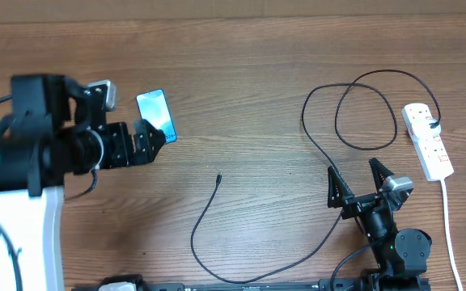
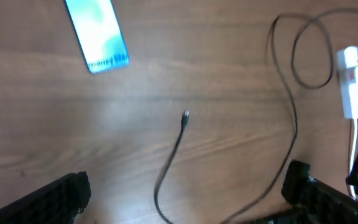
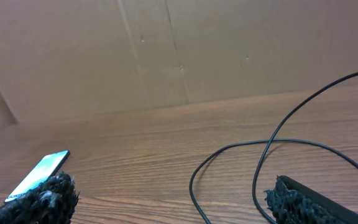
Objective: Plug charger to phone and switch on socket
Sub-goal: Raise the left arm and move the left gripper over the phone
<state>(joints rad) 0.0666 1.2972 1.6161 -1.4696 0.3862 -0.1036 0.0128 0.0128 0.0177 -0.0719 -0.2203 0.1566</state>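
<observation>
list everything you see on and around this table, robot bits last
phone: 1, blue screen, lying flat, far left of the table
charger cable: 1, thin, black, loose tip mid-table, looped on the right, its plug at the power strip
power strip: 1, white with red switches, right side
white cord: 1, runs from the power strip toward the near edge
table: 1, brown wood grain
left gripper: 1, black, open, beside the phone
right gripper: 1, black, open, near edge, right of the cable

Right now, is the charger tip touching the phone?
Apart. The left wrist view shows bare table between the charger tip and the phone.
</observation>
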